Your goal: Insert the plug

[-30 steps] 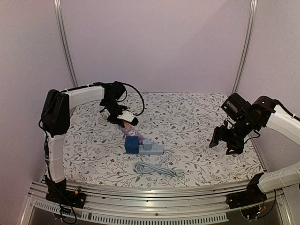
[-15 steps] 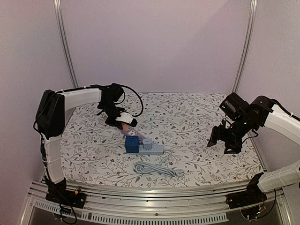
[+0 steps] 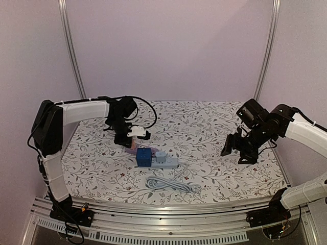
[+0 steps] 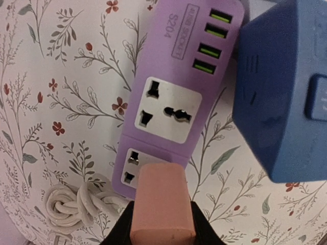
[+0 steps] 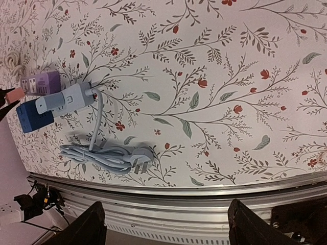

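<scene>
Pinching a pink plug (image 4: 162, 201), the left gripper (image 4: 162, 230) is over the purple strip (image 4: 176, 71).

My left gripper (image 4: 162, 229) has swung the pink plug (image 4: 162, 199) round, along with the purple power strip (image 4: 173, 92) beneath it; my right gripper (image 5: 168, 227) has edged leftward.

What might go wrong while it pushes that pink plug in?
The pink plug in the left gripper hides part of the nearest socket on the purple strip; its pins are out of sight, so they may miss the holes. The right gripper hangs open far off, so the strip may slide. The blue cube close beside could get bumped.
</scene>
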